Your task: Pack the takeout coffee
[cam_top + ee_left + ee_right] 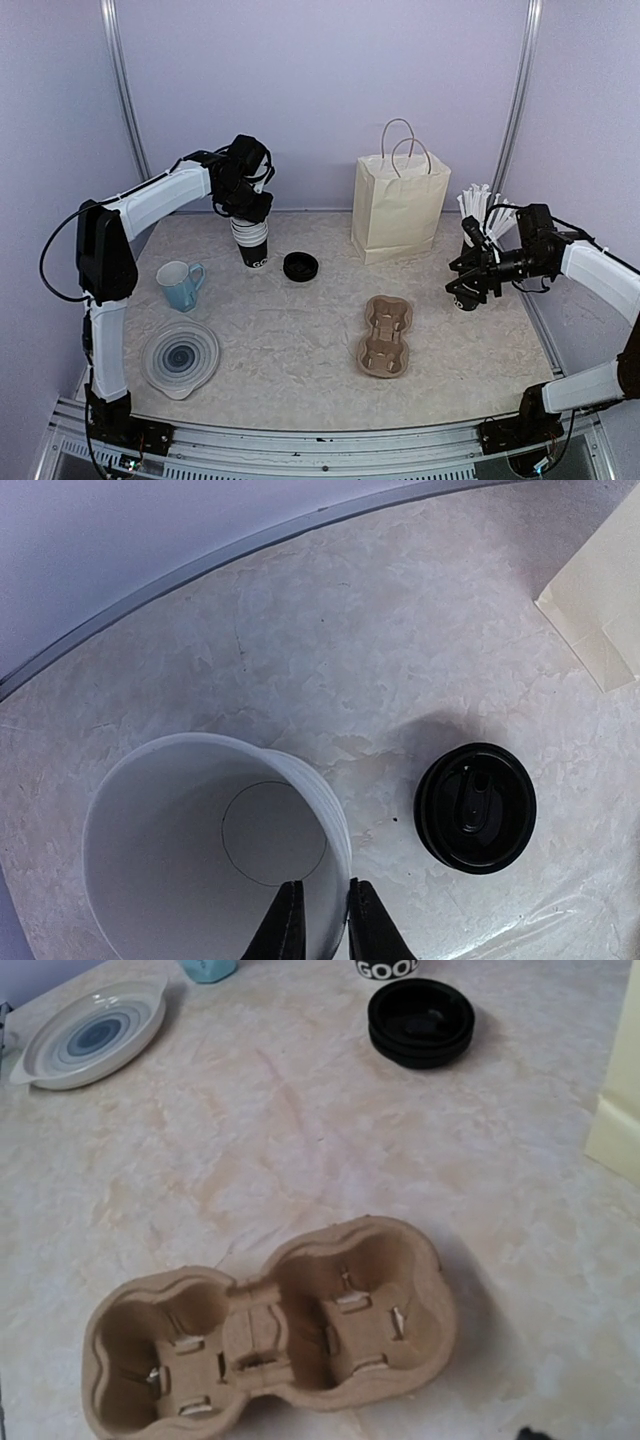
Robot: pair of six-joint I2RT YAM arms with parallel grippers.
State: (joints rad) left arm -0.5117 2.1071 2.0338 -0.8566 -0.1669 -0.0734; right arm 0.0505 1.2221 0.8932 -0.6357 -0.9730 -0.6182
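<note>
Closing the left pincer (pixel 325 895) on the rim of the top cup (pixel 215 850), one finger inside the white wall and one outside, at the bottom edge of the wrist view. Nested atop a stack (pixel 254 248) of lidless black cups, upper left of centre in the overhead view; hard to say whether lifted or resting on the table (pixel 300 330). Just right of that, a black lid (pixel 300 266) lying flat, apart from any cup. Further toward lower centre, the brown carrier tray (pixel 385 335), both sockets bare. Behind it, a paper bag (pixel 398 210) standing upright. At far right, the right pincer (pixel 468 285) low in front of a cup of straws (pixel 483 205); open, with only a dark tip at the bottom edge of its own view. At lower left, a blue mug (pixel 180 283) and a plate (pixel 180 357), clear of both arms. By the look of it, barely begun. Left to do: free one cup, lid it, seat it in the tray, perhaps bag the lot.
</note>
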